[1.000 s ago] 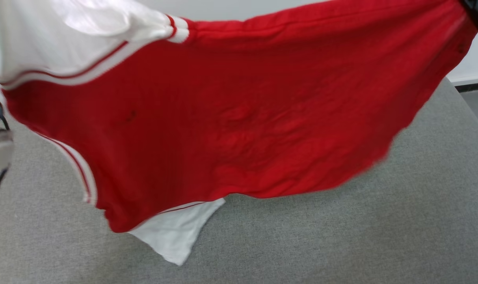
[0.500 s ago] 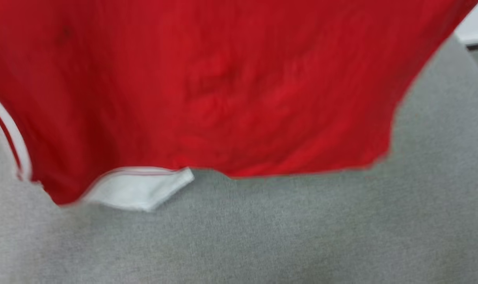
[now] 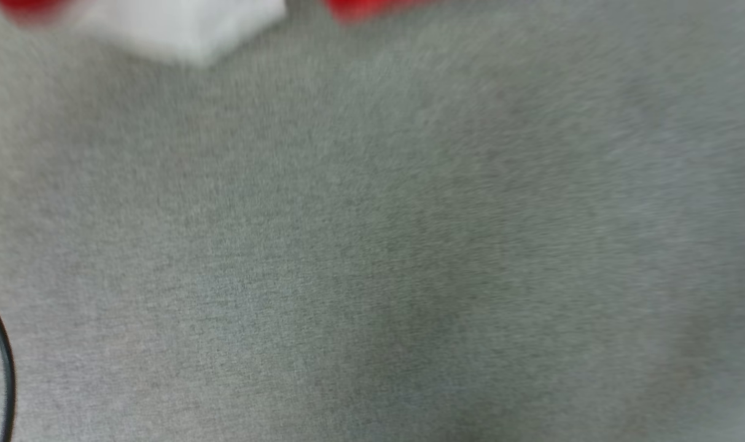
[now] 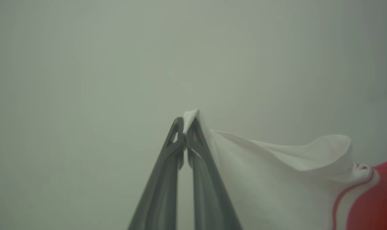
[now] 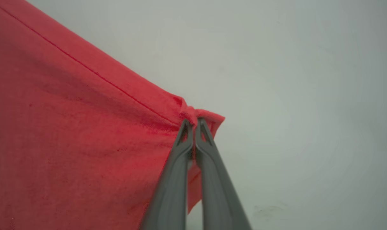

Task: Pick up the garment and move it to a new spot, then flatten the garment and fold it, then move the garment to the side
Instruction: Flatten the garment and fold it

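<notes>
shirt: the shirt (image 5: 69,127) is up in the air, strung out between the two grippers. It's red body at one end and white sleeve (image 4: 270,172) at the other, and nothing's holding it up except the two pinches, far as I can see.
shirt from the head view: only a blurry scrap along the top edge, a white bit (image 3: 182,31) with red on either side. It hangs over the grey surface (image 3: 372,245), and honestly I can't tell if it brushes it or not.
left gripper: the left gripper (image 4: 184,127) is clamped on the very tip of the sleeve, with a little nub of white poking out past the fingertips. The striped trim and red body trail off to the right of that view.
right gripper: the right gripper (image 5: 193,123) is pinched tight on a bunched red corner next to a stitched hem. The cloth drapes away to the left of that view.
backdrop: plain pale backdrop (image 4: 85,64) behind both grippers.
odd bit: thin dark line (image 3: 0,356) curving at the lower left edge of the head view, no idea what it is.
done so far: the pick-up, I'd say, since both ends are held.
step in hand: my guess is carrying it to the new spot.
left to do: lay it down, flatten, fold, shift it aside. None of that looks started.
worry: both holds are on tiny bits of edge, so one could slip.
</notes>
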You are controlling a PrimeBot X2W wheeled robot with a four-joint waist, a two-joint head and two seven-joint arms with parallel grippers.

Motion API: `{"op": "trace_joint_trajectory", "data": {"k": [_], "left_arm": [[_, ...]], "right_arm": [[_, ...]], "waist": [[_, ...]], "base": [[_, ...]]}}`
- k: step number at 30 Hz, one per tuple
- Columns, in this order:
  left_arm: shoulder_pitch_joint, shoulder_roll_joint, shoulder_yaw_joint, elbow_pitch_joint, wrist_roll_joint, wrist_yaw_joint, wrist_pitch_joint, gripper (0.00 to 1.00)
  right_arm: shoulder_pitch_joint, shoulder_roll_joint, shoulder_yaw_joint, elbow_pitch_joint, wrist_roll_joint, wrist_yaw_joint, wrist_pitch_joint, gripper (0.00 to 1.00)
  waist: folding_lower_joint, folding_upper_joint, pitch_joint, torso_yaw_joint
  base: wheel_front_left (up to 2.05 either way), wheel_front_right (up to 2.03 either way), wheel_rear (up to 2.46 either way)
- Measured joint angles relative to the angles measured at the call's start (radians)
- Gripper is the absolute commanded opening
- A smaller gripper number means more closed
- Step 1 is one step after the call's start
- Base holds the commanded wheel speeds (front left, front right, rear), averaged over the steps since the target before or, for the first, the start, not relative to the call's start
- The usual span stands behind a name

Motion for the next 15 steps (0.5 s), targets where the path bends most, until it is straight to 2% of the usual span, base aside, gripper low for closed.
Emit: {"op": "trace_joint_trajectory", "data": {"k": [3,6,12,15], "left_arm": [[-0.161,-0.049,-0.022,0.144,0.043,-0.008,-0.055,0.00],[-0.251,-0.095,-0.030,0.273,0.069,-0.004,-0.131,0.00],[-0.285,-0.160,-0.035,0.470,0.056,-0.013,-0.245,0.00],[-0.275,-0.188,-0.037,0.525,0.045,-0.023,-0.267,0.00]], "right_arm": [[-0.130,0.004,0.014,0.087,-0.050,0.000,-0.053,0.00],[-0.216,0.020,0.018,0.187,-0.109,0.000,-0.119,0.00],[-0.281,0.061,0.026,0.346,-0.162,0.000,-0.234,0.00],[-0.267,0.063,0.075,0.397,-0.181,0.000,-0.274,0.00]], "waist": [[0.0000,0.0000,0.069,0.017],[0.0001,0.0000,0.128,0.038],[0.0000,0.0000,0.193,0.102],[0.0001,0.0000,0.212,0.127]], "base": [[0.00,0.00,0.00],[0.00,0.00,0.00],[0.00,0.00,0.00],[0.00,0.00,0.00]]}}
